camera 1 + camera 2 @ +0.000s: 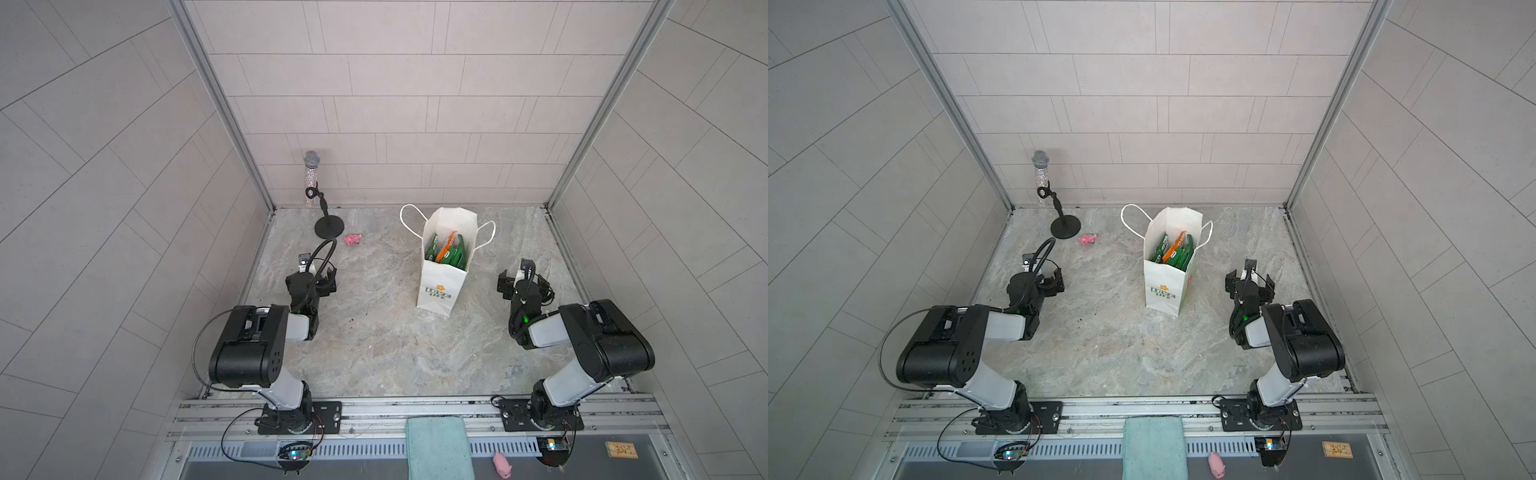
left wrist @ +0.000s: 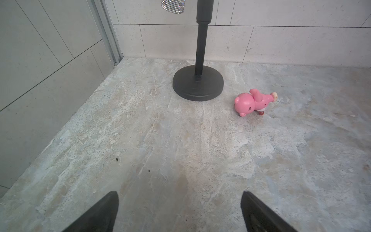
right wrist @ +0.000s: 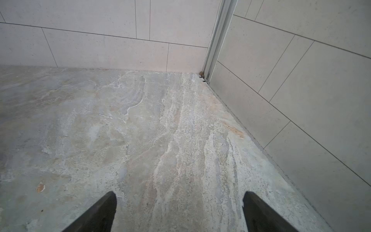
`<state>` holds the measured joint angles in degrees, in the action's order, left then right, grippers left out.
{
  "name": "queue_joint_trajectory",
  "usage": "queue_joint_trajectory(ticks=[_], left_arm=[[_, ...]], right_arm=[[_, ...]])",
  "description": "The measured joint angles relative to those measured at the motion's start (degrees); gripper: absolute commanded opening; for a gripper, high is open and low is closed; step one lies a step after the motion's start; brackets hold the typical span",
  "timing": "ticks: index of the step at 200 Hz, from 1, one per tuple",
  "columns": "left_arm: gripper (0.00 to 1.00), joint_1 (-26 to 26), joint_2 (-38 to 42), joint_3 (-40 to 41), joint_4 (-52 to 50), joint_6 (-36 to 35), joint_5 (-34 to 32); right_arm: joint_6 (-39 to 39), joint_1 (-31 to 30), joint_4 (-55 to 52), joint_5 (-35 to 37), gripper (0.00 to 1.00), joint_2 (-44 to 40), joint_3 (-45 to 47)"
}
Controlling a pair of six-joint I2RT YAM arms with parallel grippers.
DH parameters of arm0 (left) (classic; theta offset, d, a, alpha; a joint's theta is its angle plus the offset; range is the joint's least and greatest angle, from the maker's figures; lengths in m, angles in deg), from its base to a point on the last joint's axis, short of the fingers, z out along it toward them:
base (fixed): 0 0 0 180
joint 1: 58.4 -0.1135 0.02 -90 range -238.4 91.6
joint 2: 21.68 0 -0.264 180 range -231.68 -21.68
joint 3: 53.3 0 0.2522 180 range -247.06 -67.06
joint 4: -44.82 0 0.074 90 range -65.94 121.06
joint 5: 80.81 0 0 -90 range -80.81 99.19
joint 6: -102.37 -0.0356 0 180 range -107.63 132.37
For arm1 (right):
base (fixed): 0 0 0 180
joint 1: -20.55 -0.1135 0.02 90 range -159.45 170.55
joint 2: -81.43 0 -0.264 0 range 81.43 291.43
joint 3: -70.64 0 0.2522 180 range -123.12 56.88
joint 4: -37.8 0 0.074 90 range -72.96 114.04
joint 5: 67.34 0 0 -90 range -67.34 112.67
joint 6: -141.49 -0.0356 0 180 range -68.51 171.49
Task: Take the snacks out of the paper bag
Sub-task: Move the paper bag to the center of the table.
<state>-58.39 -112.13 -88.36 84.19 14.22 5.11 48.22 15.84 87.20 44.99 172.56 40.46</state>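
Note:
The white paper bag (image 1: 440,278) (image 1: 1163,278) stands upright and open-topped right of the table's middle, its cord handles splayed out. Inside it stand the snacks (image 1: 455,257) (image 1: 1181,257): green packets with one orange packet (image 1: 448,246) among them. My left gripper (image 1: 318,272) (image 2: 179,193) hovers open over bare table, well to the left of the bag. To the bag's right, my right gripper (image 1: 524,276) (image 3: 179,193) is open too, facing the back right corner. Neither wrist view shows the bag.
A black microphone stand (image 1: 329,226) (image 2: 197,84) with a glittery microphone (image 1: 311,174) stands at the back left. A pink pig toy (image 1: 352,239) (image 2: 253,102) lies beside its base. A teal cloth (image 1: 438,446) and another pink pig (image 1: 502,463) lie on the front rail.

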Motion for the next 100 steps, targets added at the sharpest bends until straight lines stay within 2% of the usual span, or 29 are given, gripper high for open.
queue_joint_trajectory(ticks=[100], left_arm=[[1.0, 0.0, 0.0, -0.2, -0.5, -0.3, 0.2]], right_arm=[[0.0, 0.0, 0.0, 0.0, 0.99, 0.0, -0.1]])
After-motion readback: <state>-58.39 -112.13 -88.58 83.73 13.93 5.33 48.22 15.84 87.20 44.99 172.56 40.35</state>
